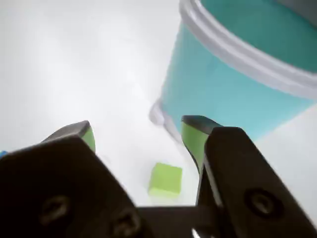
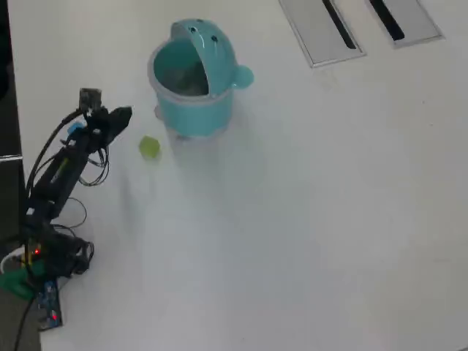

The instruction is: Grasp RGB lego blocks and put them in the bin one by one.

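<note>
A light green lego block lies on the white table, low between my jaws in the wrist view and not touched by either one. My gripper is open, its green-padded fingertips spread wide above the block. Overhead, the gripper hovers just left of and beyond the green block. The teal bin stands upright to the block's right with its domed lid tipped back and its mouth open. In the wrist view the bin's wall fills the upper right, close to the right finger.
Two flat grey slotted panels lie at the table's far right corner. The arm's base and loose cables sit at the lower left by the table's dark left edge. White tabletop stretches to the right.
</note>
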